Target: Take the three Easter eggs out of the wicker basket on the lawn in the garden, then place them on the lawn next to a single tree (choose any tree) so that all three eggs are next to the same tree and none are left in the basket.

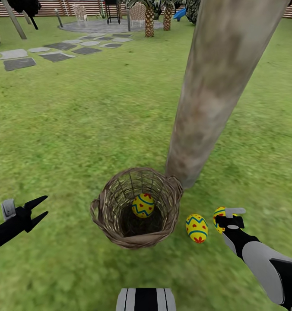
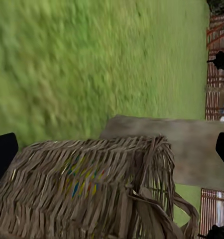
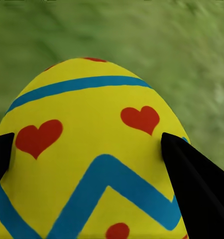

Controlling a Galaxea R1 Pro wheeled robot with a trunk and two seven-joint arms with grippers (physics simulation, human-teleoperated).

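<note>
right tool (image 1: 226, 214) gripping egg (image 1: 219, 215), one egg in basket (image 1: 137, 207)

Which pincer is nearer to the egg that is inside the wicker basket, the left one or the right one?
Right, by a modest margin. The right pincer sits beyond the loose egg beside the wicker basket, shut on another egg. The left pincer hangs open farther out, on the other side from the basket egg.

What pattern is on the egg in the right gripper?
Yellow egg with red hearts, a blue band and a blue zigzag, best seen in the right wrist view.
</note>
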